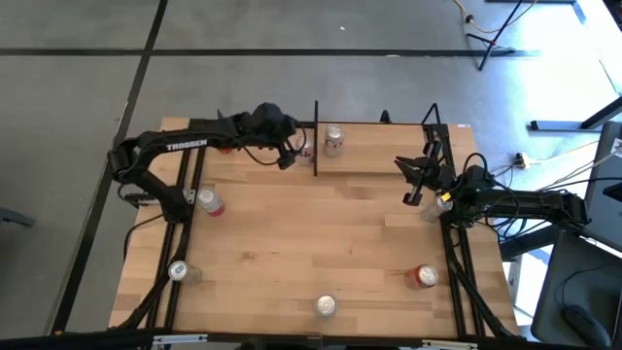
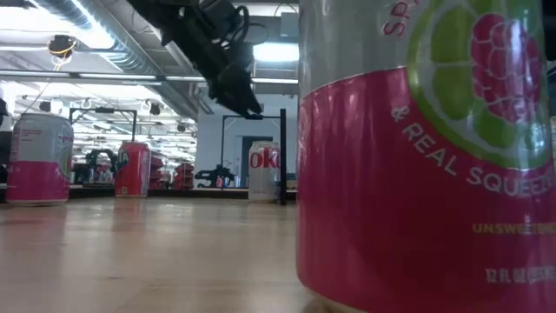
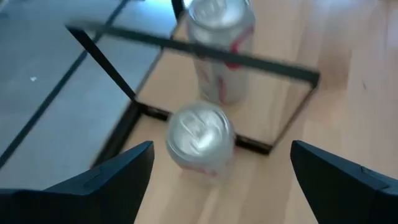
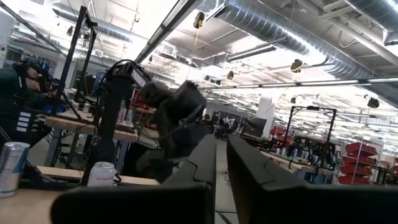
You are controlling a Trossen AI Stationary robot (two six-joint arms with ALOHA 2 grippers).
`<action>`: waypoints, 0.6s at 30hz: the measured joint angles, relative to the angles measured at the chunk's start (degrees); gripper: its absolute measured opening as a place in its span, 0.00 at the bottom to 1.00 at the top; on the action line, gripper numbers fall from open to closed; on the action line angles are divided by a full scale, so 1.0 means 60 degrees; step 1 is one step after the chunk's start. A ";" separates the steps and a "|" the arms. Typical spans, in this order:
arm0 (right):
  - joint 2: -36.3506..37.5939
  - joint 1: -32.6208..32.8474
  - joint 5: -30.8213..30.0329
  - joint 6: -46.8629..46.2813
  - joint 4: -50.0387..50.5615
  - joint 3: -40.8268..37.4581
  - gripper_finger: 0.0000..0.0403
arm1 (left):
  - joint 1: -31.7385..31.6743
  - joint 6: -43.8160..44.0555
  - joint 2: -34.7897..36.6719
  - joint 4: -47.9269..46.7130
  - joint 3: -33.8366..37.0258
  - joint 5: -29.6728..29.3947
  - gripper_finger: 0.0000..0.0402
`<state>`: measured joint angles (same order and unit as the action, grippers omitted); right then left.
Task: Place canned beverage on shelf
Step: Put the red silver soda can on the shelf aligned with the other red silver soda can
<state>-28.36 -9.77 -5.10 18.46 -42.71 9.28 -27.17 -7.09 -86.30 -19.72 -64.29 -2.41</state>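
1. Two cans stood at the shelf's [image 1: 389, 160] left end: a Diet Coke can [image 1: 333, 140] on the board inside the frame, and a silver-topped can [image 3: 200, 138] just outside the black upright [image 1: 316, 136].
2. Left gripper [image 1: 288, 156] hovered above the outer can, fingers [image 3: 102, 180] spread wide on either side, holding nothing.
3. Right gripper [image 1: 420, 183] waited near the shelf's right end; its fingers looked nearly together, empty.
4. Handling, judged: thin aluminium wall, stiff if full, smooth and slippery, easily dented, prone to tip.
5. Best hold, judged: across the cylinder at mid-height, squeezing gently, keeping it upright past the upright.
6. Other cans stood about the wooden tabletop [image 1: 321, 243].
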 joint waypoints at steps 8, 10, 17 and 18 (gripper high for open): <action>0.0000 -0.0001 0.0004 -0.0018 -0.0155 0.0000 0.07 | -0.0103 -0.1147 -0.0319 0.0837 0.0419 0.0118 0.90; 0.0000 -0.0001 0.0015 -0.0021 -0.0206 0.0000 0.07 | -0.0290 -0.1395 -0.0465 0.0936 0.0452 0.0542 0.90; 0.0000 0.0002 -0.0052 0.0004 -0.0210 0.0000 0.07 | -0.0918 -0.1506 -0.1069 0.2075 0.0441 0.1830 0.90; -0.0004 -0.0001 -0.0055 0.0004 -0.0205 0.0000 0.07 | -0.0938 -0.1512 -0.1193 0.2176 0.0441 0.1906 0.90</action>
<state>-28.38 -9.78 -5.43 18.48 -43.94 9.28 -32.80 -16.16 -93.46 -6.67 -61.65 9.02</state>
